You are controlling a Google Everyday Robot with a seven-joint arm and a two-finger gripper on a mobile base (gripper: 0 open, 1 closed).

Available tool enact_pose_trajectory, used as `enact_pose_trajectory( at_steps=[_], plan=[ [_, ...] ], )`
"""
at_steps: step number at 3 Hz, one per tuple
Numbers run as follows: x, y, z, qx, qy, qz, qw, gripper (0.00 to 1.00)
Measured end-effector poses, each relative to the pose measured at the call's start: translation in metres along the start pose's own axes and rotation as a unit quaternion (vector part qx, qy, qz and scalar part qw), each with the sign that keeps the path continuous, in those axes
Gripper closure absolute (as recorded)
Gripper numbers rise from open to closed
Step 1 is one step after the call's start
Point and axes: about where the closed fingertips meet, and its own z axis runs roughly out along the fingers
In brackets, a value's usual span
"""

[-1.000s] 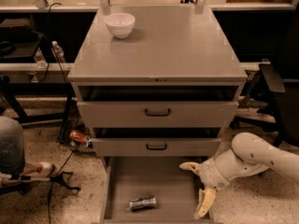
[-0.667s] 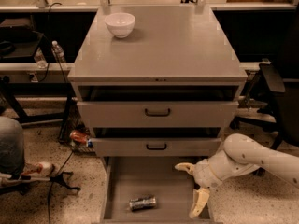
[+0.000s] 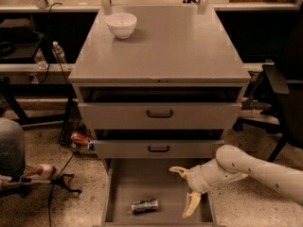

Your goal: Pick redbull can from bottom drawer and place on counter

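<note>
The redbull can [image 3: 144,205] lies on its side on the floor of the open bottom drawer [image 3: 163,186], near the front left. My gripper [image 3: 184,189] is open, its two cream fingers spread wide, over the right half of that drawer, to the right of the can and apart from it. The white arm reaches in from the lower right. The counter [image 3: 175,46] is the broad grey top of the cabinet above.
A white bowl [image 3: 121,24] stands at the counter's back left. The two upper drawers [image 3: 160,115] with black handles stand slightly open. A reddish-orange can [image 3: 80,138] lies on the floor left of the cabinet, near cables. A black chair [image 3: 279,93] stands at the right.
My gripper has moved left over the bottom drawer, closer to the can. The can has not moved.
</note>
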Motion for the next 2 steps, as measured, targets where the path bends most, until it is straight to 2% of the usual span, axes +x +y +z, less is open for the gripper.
enact_pose_trajectory(
  at_steps=[1,2],
  plan=[
    [0.0296,-0.0113,0.0446,0.003,-0.029,-0.011,0.9995,0.00],
    [0.0296,-0.0113,0.0447,0.003,-0.029,-0.011,0.9995,0.00]
  ],
)
